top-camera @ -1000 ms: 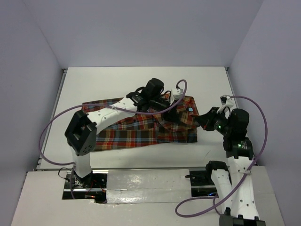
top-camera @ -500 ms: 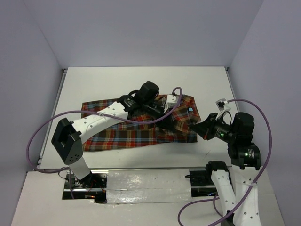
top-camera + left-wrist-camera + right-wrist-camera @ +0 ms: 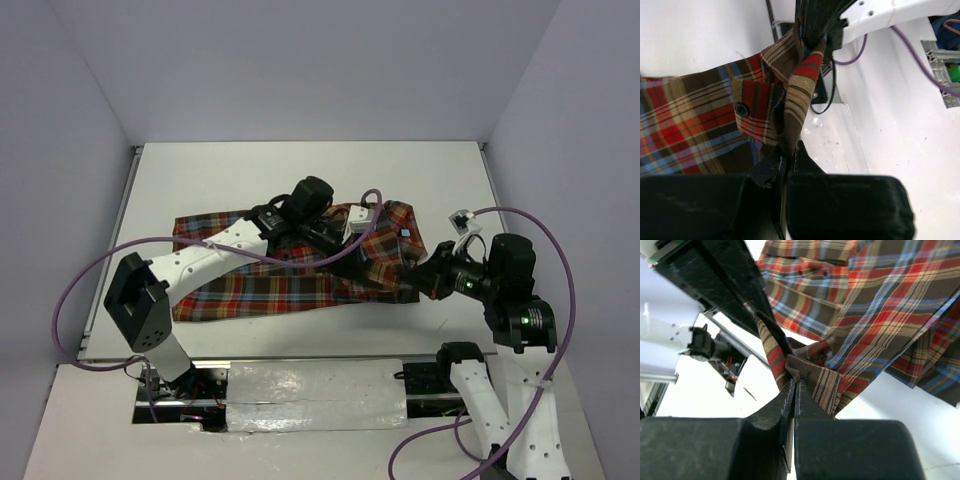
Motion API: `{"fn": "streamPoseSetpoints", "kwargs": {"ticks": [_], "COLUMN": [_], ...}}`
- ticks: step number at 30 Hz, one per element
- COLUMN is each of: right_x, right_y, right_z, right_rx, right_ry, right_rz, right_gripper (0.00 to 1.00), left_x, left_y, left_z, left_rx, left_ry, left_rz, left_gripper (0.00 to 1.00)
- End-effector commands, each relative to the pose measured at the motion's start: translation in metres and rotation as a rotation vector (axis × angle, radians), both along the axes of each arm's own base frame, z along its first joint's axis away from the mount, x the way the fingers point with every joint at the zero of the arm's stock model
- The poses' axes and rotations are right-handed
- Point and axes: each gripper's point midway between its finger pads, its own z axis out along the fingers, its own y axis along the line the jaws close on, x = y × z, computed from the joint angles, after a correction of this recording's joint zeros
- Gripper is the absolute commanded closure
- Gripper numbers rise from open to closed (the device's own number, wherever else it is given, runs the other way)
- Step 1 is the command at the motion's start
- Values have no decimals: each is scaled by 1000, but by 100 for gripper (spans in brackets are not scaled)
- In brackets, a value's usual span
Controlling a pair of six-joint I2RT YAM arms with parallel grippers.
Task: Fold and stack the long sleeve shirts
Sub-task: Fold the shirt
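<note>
**Shirt spread across the middle of the worktop, both my hands pinching its right edge.**
The shirt lies mostly flat, its right side bunched and lifted where I hold it. My left hand is pressed together on a narrow brown fold, and my right hand is pressed together on a striped strip of the same edge, just beside the left. Risk: with so little cloth in each pinch, a pull apart may slip the fold free. A pull together may drag the whole shirt toward the right and rumple the flat part. The top view alone shows how the shirt lies and how close my hands sit. The left wrist view alone shows a button on the flap beside the fold. Both wrist views show the strip running taut up to my other hand.
</note>
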Motion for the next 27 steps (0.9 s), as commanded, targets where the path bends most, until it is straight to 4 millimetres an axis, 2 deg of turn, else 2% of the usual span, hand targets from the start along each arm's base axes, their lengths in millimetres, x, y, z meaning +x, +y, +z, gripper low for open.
{"fn": "streamPoseSetpoints", "kwargs": {"ticks": [1,2,8,10,12,13,14,18,19,20,21,23,25,26,27], "right_x": [30,48,123,143,160,169,178,208,216,225,233,245,255,264,269], "right_y": [-11,-15,-35,-37,-38,-29,-27,-17,-14,-12,-9,-6,-3,0,2], "right_z": [-13,-13,-14,-26,-26,-39,-35,-50,-63,-60,-74,-74,-87,-84,-93], "right_rx": [-29,-14,7,-4,-11,-24,-28,-59,-70,-69,-79,-86,-95,-83,-84], "right_ry": [24,6,-113,-91,-119,-84,-103,-89,-63,-85,-51,-57,-22,-53,-36], "right_rz": [-96,-155,-340,-351,-348,-315,-313,-276,-263,-259,-250,-233,-221,-215,-212], "right_gripper": [100,100,100,100,100,100,100,100,100,100,100,100,100,100,100], "left_x": [36,52,123,143,155,159,170,200,205,212,220,228,235,239,241], "left_y": [6,10,16,19,19,20,23,35,37,42,41,44,48,50,51], "left_z": [-12,-15,-40,-56,-68,-72,-78,-107,-111,-113,-114,-118,-127,-134,-138], "left_rx": [-18,-13,12,40,62,74,96,182,193,206,195,205,230,244,250], "left_ry": [-4,30,12,2,-31,-43,-77,-112,-116,-129,-147,-160,-163,-160,-160], "left_rz": [102,161,405,472,505,522,564,679,699,728,745,770,797,809,817], "left_gripper": [100,100,100,100,100,100,100,100,100,100,100,100,100,100,100]}}
